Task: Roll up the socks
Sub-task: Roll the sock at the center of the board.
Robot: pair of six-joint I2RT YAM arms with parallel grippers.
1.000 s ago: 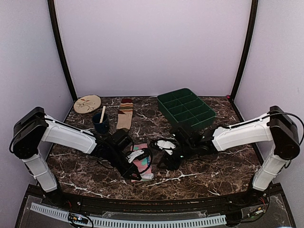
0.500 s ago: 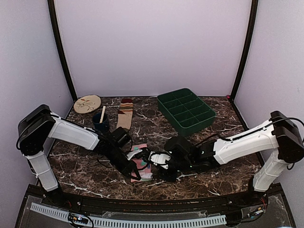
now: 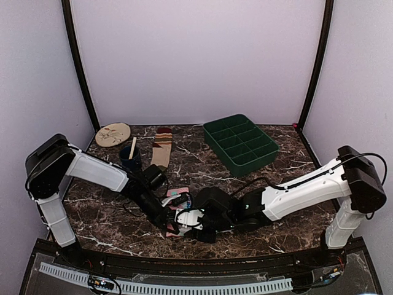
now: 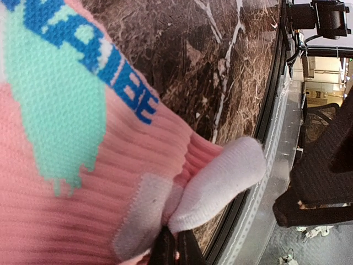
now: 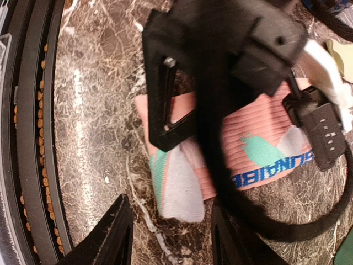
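Tabletop: dark brown marble tabletop (image 3: 295, 215) in a pale-walled booth, arm bases at the near edge
Pink sock: pink sock (image 5: 259, 124) lies flat, near centre-left, teal patch and blue lettering face up, both wrists over it
Pink sock axis: runs roughly near-to-far; white-and-grey end points at the near edge, far end mostly visible beyond the left gripper in the top view
Left fingers: left gripper (image 4: 175, 251) closed, pinching the pink sock where the grey patch meets the white tip
Right fingers: right gripper (image 5: 172, 237) spread open, nothing between them, low beside the sock's near end
Key relation: white end sits just ahead of the open right fingers, in line with their gap; the sock's length runs away from them toward the far side, so a roll would likely travel along that axis
Nearer arm: both are at the pink sock; left has the hold, right is free to tuck
Tan sock: tan sock (image 3: 162, 147) flat at far left-centre, long axis near-to-far, brown-and-red striped end toward the back wall, well apart from both fingers, left arm nearer
Progress: looks early, no roll visible on either sock
Risk: thin pinch on the edge may slip once rolling pulls on it
Other: blue cup (image 3: 130, 161) just beside the tan sock, round plate (image 3: 113, 134) far left, green divided tray (image 3: 240, 143) far right
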